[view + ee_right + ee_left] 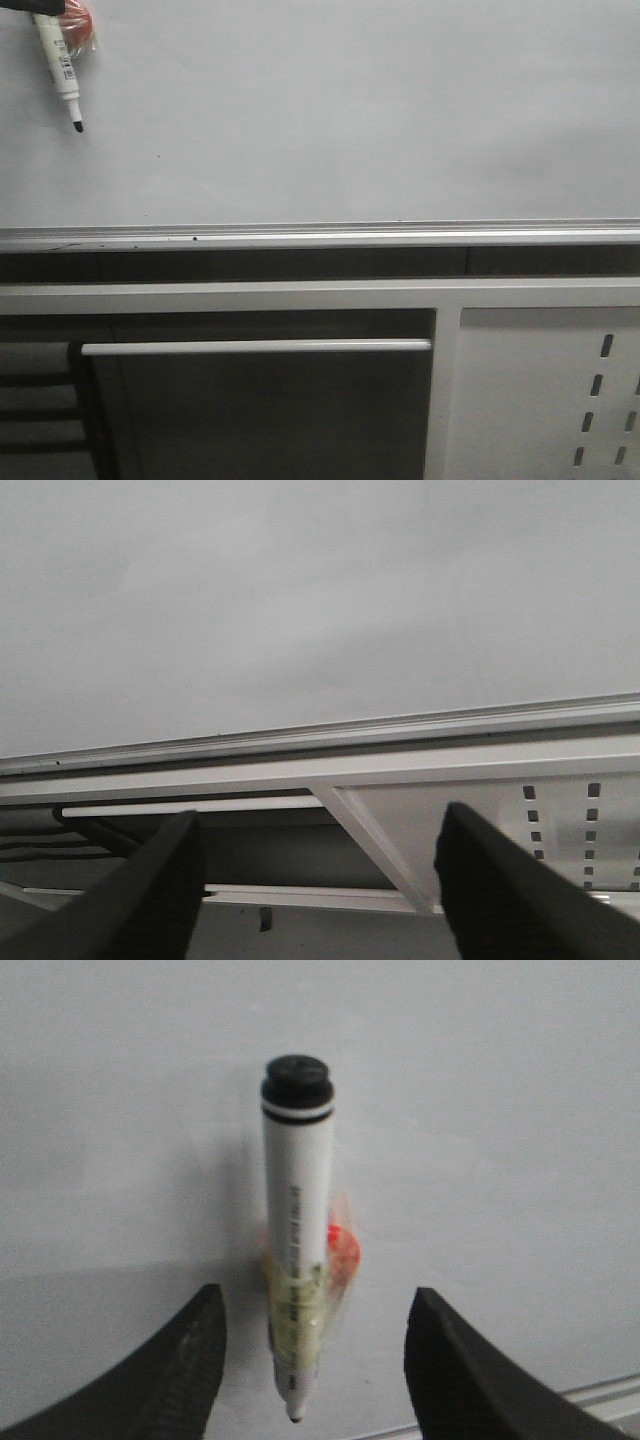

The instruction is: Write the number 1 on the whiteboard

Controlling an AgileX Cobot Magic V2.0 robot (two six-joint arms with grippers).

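Observation:
The whiteboard (350, 110) fills the upper front view, with its silver rail (320, 238) along the lower edge. No black stroke of a number 1 shows on it. A white marker pen (58, 60) with a black tip pointing down hangs at the board's top left, stuck on with tape and a red piece (80, 28). In the left wrist view the marker (298, 1210) stands between the wide-open jaws of my left gripper (315, 1300), and neither finger touches it. My right gripper (320, 818) is open and empty, facing the board (300, 600) and the frame below it.
Below the rail is a pale metal frame with a horizontal bar (255, 347) over a dark gap. A grey perforated panel (560, 400) is at the lower right and also shows in the right wrist view (480, 820).

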